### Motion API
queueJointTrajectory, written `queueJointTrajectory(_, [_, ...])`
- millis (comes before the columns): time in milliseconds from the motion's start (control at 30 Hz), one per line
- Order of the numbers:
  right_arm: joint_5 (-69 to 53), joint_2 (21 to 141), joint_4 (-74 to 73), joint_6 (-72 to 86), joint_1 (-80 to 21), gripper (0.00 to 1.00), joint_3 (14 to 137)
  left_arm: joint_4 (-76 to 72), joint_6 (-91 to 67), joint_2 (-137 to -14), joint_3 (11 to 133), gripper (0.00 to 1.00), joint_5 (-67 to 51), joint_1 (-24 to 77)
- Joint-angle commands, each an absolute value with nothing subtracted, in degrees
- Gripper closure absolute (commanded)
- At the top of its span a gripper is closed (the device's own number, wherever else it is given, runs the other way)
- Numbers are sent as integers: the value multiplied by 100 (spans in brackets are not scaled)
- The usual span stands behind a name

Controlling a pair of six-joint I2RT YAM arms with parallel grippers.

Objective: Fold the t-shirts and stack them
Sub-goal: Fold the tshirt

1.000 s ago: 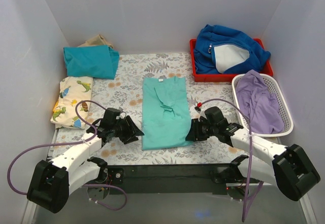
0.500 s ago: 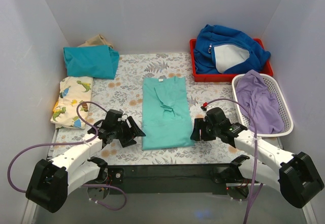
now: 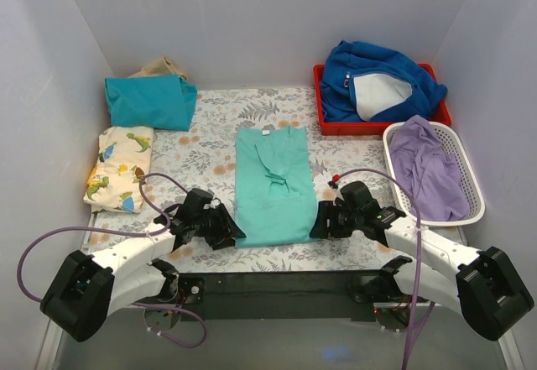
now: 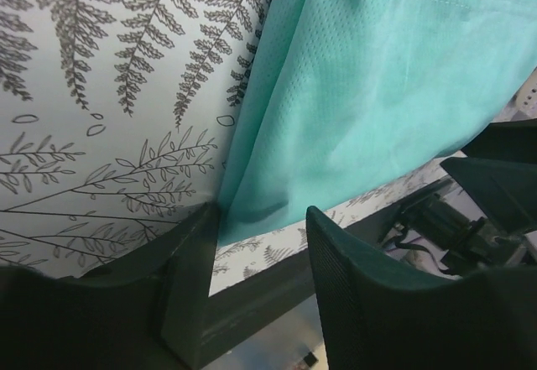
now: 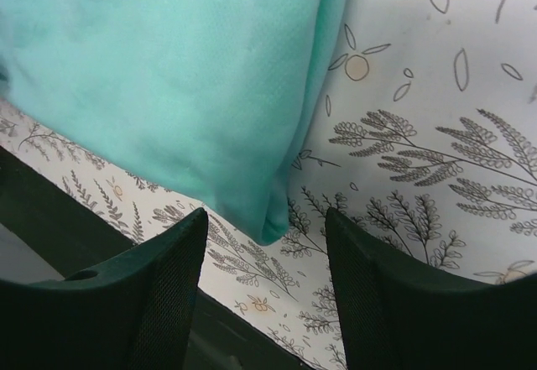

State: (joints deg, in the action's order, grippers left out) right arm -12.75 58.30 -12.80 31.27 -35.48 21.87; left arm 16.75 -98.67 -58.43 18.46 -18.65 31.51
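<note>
Cotton in reach: straddling both near corners of the mint-turquoise tee (image 3: 273, 194), a long folded strip lying flat, with left gripper (image 4: 258, 244) and right gripper (image 5: 267, 240) each spread wide, presumably ready to pinch that hem and fold it away.

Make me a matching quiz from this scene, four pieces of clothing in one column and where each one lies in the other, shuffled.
Column one:
1. mint shirt
2. dinosaur shirt
3. blue jacket
4. purple cloth

Column two:
A. in the white basket
B. spread flat in the middle of the table
C. in the red tray
D. folded at the table's left edge

Pairs: 1-B, 2-D, 3-C, 4-A
</note>
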Motion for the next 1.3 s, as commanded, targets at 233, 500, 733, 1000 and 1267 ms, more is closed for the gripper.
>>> queueJointTrajectory(233, [-1863, 6599, -230, 3243, -3542, 44, 1960, 1389, -9861, -6301, 1740, 95, -1406, 3287])
queueJointTrajectory(500, [-2372, 6864, 298, 3103, -3551, 96, 1969, 1362, -9703, -6311, 1898, 100, -1380, 3287])
queueJointTrajectory(733, [-2724, 6251, 142, 3146, -3551, 99, 1916, 2160, -9492, -5793, 2337, 100, -1477, 3305])
queueJointTrajectory(1000, [-2760, 5318, -667, 3331, -3568, 99, 1933, 2970, -9457, -5230, 2689, 100, -1678, 3349])
queueJointTrajectory(1267, [-2567, 5089, -967, 3138, -3568, 99, 2697, 3269, -9308, -5273, 3427, 100, -1257, 3366])
